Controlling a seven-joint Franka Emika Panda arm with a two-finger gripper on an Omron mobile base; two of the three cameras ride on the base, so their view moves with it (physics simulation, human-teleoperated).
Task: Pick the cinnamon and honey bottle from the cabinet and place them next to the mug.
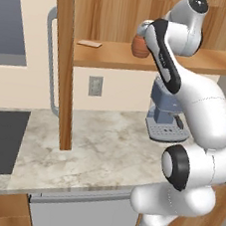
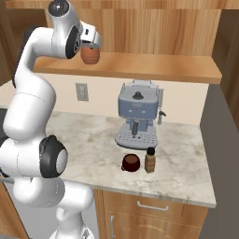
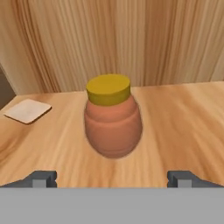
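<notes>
The white arm (image 2: 32, 116) stands nearest the base cameras, rising from the counter's front edge and reaching up to the cabinet (image 1: 146, 19) shelf. The marble counter (image 2: 93, 144) runs below it, with a blue-grey coffee machine (image 2: 137, 119) against the wall. The cabinet's open door edge (image 1: 63, 64) hangs down with its curved grey handle (image 1: 51, 62). At the shelf, the gripper (image 3: 113, 177) has its fingers spread wide apart, holding nothing, with the honey bottle (image 3: 113, 116) upright just ahead of it and between the lines of the two fingertips (image 3: 41, 178). A thin pale card (image 3: 27, 110) lies flat on the shelf beside the jar. Down on the counter, the mug (image 2: 130, 162) sits before the coffee machine, and the cinnamon (image 2: 150, 160) stands upright just beside it.
</notes>
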